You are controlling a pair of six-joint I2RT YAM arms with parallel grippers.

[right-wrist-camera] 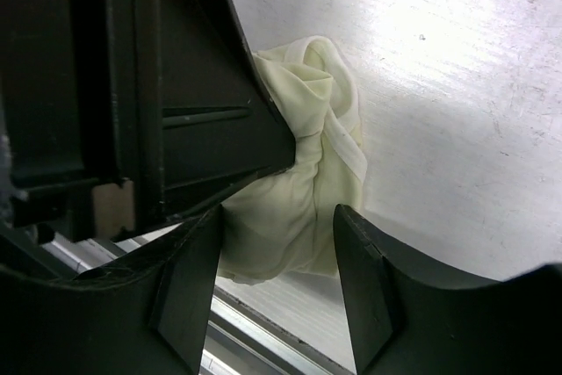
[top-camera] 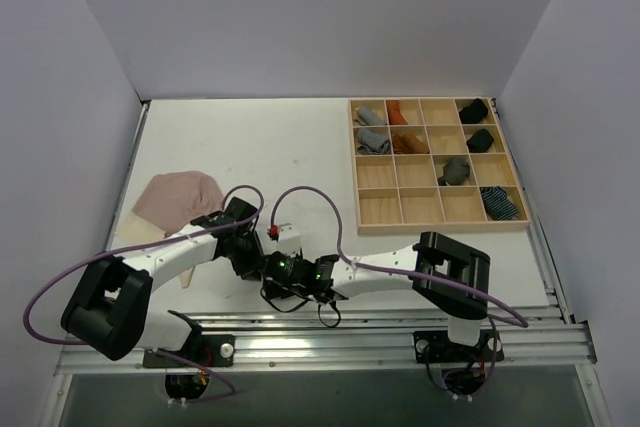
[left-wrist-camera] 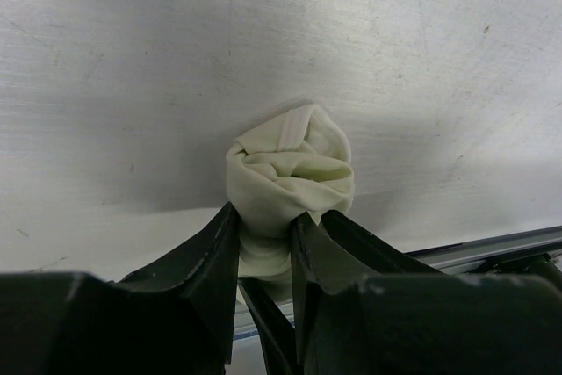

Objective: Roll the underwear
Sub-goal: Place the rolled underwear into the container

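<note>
The pale yellow-green underwear is a tight small bundle on the white table, close to the near edge. My left gripper is shut on the bundle's lower end, both fingers pressed into the cloth. My right gripper stands open around the same bundle, with a gap at its right finger. In the top view the two grippers meet and hide the bundle. The dusty pink underwear with its beige part lies flat at the left.
A wooden compartment tray stands at the right rear, holding grey, rust, black and blue-striped rolls. The metal rail of the table's near edge runs just in front of the grippers. White walls enclose three sides.
</note>
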